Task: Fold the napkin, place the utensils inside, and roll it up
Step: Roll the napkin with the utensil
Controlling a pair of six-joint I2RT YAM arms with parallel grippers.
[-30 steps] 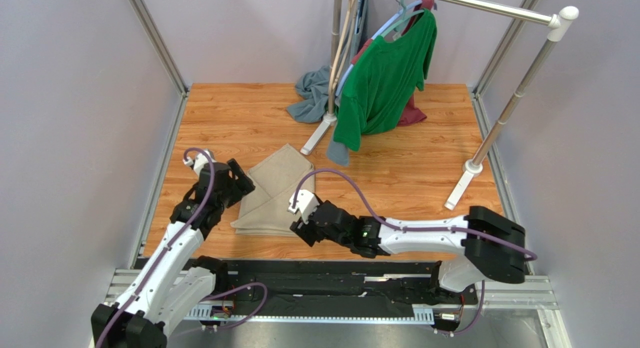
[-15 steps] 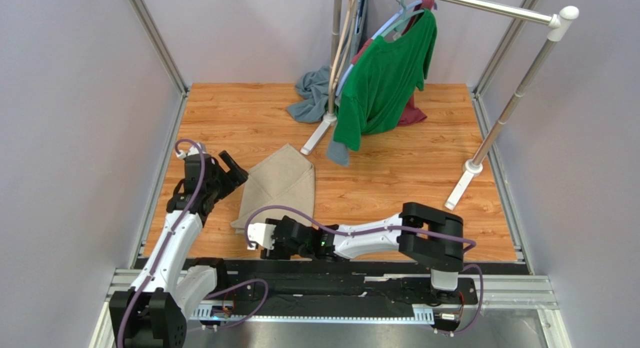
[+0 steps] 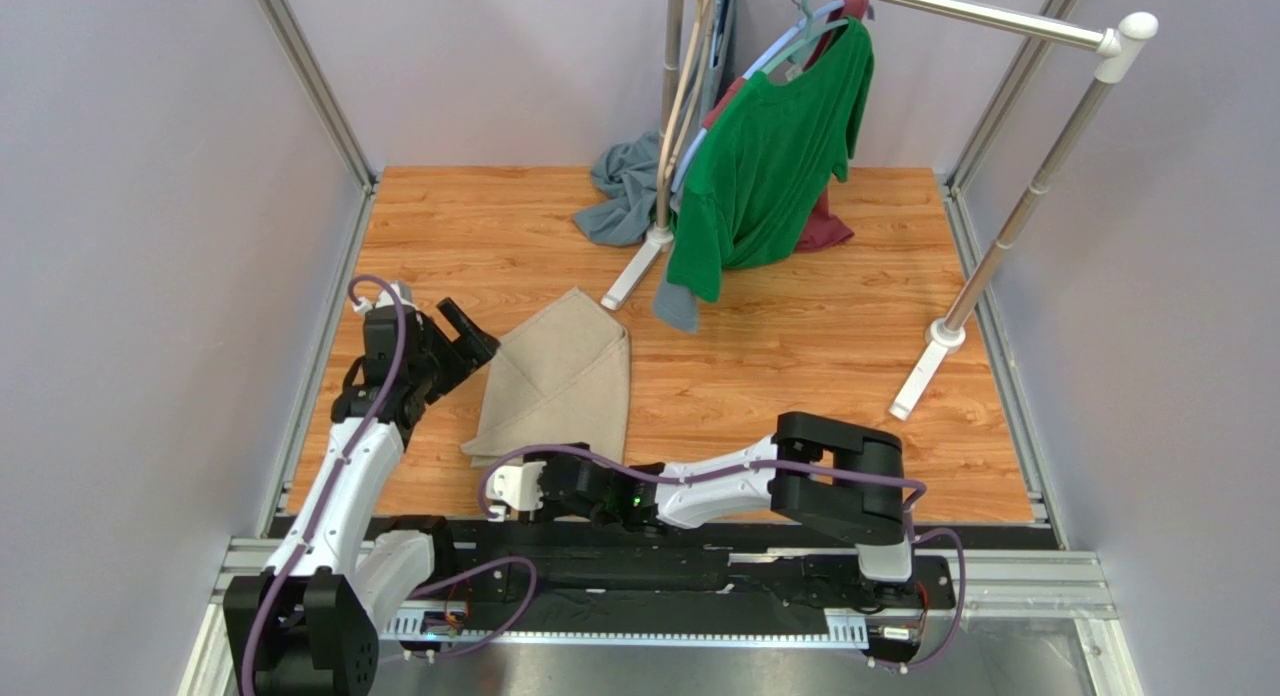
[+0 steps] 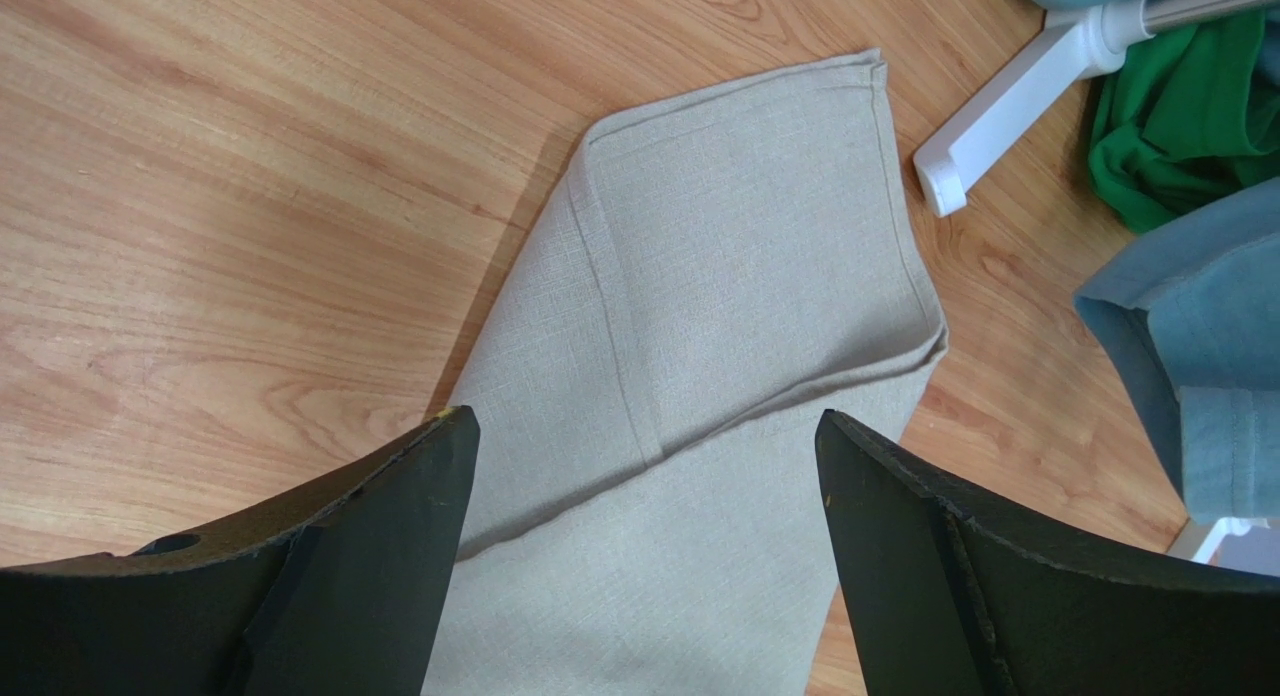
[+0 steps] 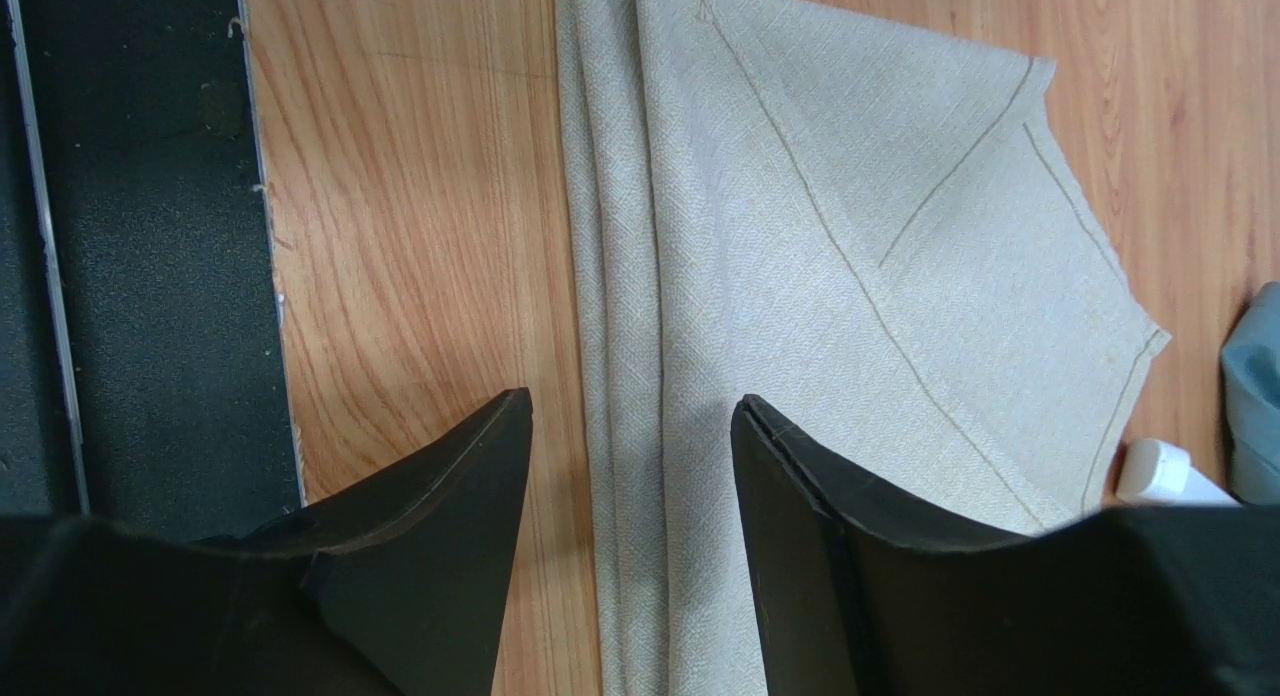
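The beige napkin [image 3: 559,374] lies folded on the wooden table, left of centre. My left gripper [image 3: 472,333] is open just off the napkin's left edge. In the left wrist view the napkin [image 4: 751,231] fills the gap between the wide-open fingers of the left gripper [image 4: 642,419]. My right gripper [image 3: 508,483] is at the napkin's near edge, low over the table. In the right wrist view the right gripper [image 5: 631,401] is open, with the napkin's [image 5: 842,201] folded edge running between its fingers. Neither gripper holds anything. The fork is not in view.
A clothes rack's white foot [image 3: 628,276] stands just behind the napkin. A green shirt [image 3: 774,149] hangs on the rack, with a grey-blue cloth [image 3: 619,186] heaped behind it. A second rack foot [image 3: 920,378] stands at the right. A black strip [image 5: 135,246] borders the near table edge.
My right arm has swung left from the napkin's right side to its near edge. My left gripper has stayed near the napkin's left edge.
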